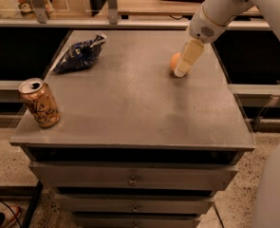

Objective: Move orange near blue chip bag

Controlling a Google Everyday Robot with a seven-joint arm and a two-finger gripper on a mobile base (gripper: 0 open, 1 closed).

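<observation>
The orange (174,61) sits on the grey table (130,103) at the right of the middle, mostly hidden behind my gripper. My gripper (182,69) reaches down from the upper right, its cream finger in front of the orange with its tip above the table surface. The blue chip bag (79,54) lies crumpled at the table's far left, well apart from the orange.
A tan-gold drink can (40,103) stands tilted near the table's front left corner. Drawers (130,179) run below the tabletop. A shelf with a rail (111,23) runs behind the table. My arm (225,8) crosses the upper right.
</observation>
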